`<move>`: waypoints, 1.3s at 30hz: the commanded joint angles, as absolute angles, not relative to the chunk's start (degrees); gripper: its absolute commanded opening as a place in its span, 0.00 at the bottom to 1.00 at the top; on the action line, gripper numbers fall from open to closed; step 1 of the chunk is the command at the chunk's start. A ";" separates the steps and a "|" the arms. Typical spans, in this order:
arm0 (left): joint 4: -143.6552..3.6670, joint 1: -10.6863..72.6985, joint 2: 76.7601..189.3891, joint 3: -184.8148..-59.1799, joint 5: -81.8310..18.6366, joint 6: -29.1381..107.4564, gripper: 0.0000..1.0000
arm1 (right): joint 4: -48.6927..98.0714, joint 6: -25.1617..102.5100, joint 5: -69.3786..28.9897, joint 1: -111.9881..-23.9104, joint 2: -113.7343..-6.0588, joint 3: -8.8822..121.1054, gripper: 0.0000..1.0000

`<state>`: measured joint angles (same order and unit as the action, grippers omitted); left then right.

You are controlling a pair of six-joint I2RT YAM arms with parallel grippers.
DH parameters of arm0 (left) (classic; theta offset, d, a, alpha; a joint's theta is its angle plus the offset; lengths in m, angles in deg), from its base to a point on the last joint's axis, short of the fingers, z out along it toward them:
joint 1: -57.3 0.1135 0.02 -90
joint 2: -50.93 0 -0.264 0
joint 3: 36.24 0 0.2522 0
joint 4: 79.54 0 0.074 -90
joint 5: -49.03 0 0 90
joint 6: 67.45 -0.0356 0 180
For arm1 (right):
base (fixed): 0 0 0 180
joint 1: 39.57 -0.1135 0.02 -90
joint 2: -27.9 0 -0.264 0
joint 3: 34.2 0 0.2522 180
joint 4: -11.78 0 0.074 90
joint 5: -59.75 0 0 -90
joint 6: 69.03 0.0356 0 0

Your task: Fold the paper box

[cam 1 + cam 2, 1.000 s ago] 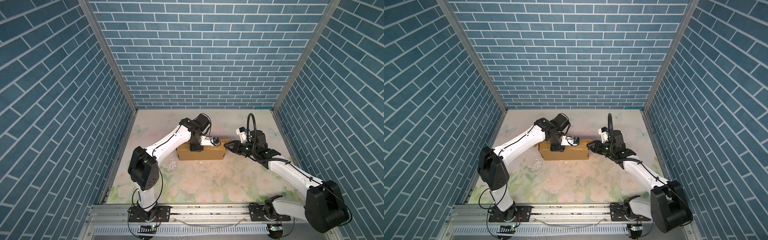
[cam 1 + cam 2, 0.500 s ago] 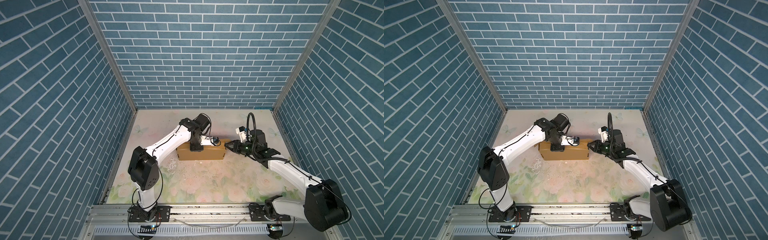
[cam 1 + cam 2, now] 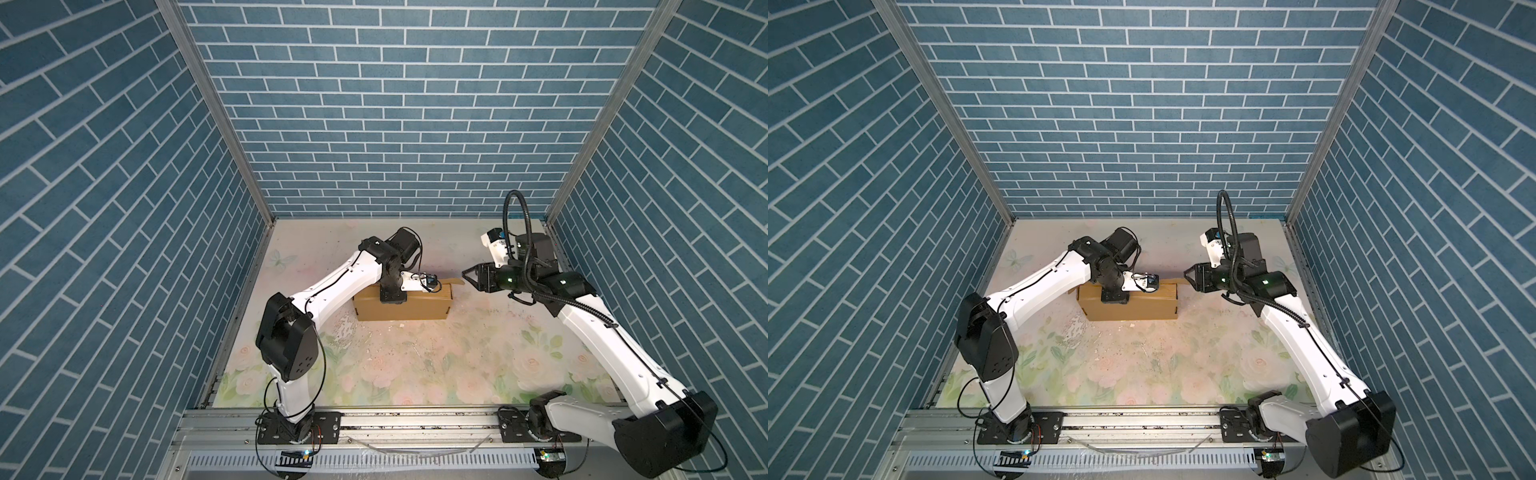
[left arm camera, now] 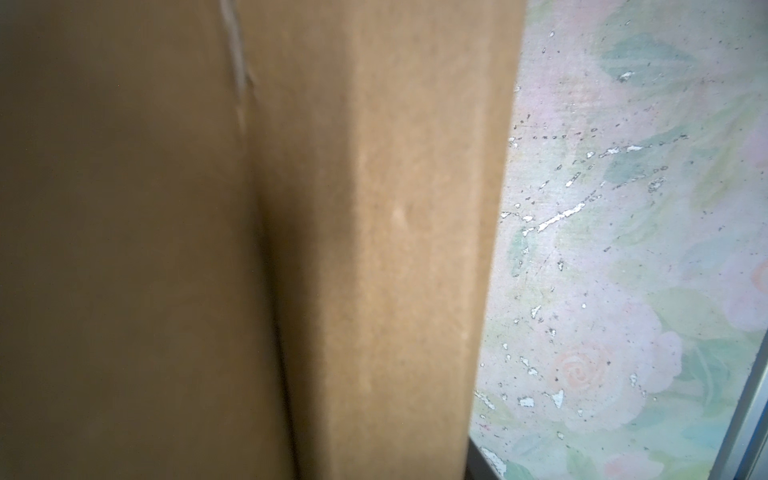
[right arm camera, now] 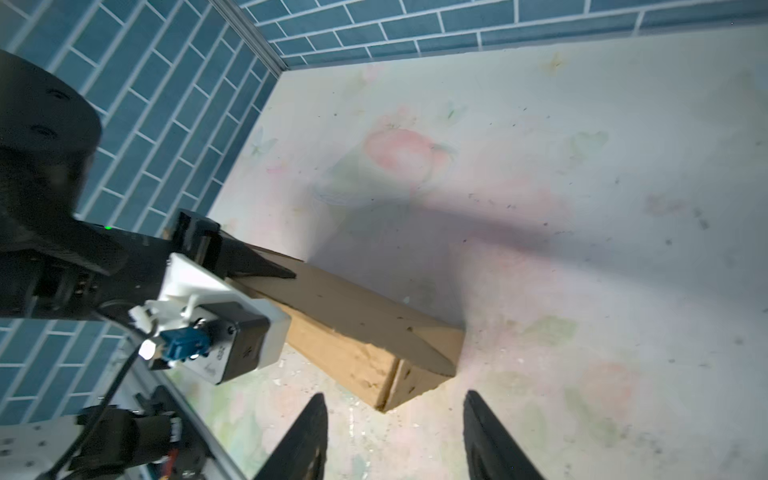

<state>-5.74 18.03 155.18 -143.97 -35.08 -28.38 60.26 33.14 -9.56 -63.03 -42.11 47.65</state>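
1. On the floral mat (image 3: 415,365), toward its back middle, lies one box (image 3: 403,309). It is not yet fully shut into a low rectangular block, with its long side facing the front rail (image 3: 415,419). Both top views show it (image 3: 1129,309).
2. Two arms reach it: the left arm (image 3: 332,286) from the left and the right arm (image 3: 602,328) from the right.
3. The left gripper (image 3: 392,295) sits at the box's top front edge, left of the middle, touching the cardboard. In the right wrist view one black finger (image 5: 257,266) lies along the top panel. The second finger is hidden, so it cannot be told whether the jaws pinch the cardboard.
4. The left wrist view is mostly filled by the blurred box (image 4: 395,249): two panels meeting at one crease, with mat beside them.
5. The right gripper (image 3: 468,277) hovers just off the box's right end, clear of it. Its two fingers are spread with nothing between them, and the right wrist view shows the box's end corner just ahead of them (image 5: 393,394).
6. One thin tab (image 3: 455,281) pokes out from the top of the right end toward the right gripper. They do not touch.
7. Three blue brick walls (image 3: 395,104) enclose the mat.
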 commanded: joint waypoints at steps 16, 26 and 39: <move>-7.76 18.62 159.65 -141.45 -34.64 -29.08 0.45 | 69.41 21.14 -13.43 -68.46 -54.83 56.72 0.28; -8.20 18.62 159.99 -141.41 -34.16 -28.68 0.42 | 67.92 27.07 -10.60 -69.62 -54.66 57.51 0.02; -9.02 18.62 159.92 -141.34 -33.84 -27.94 0.43 | 64.86 42.50 -15.00 -70.17 -54.60 53.70 0.00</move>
<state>-6.95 18.44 155.70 -143.84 -34.23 -27.77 67.89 36.98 -13.38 -69.70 -55.08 54.06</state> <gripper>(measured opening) 0.426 0.045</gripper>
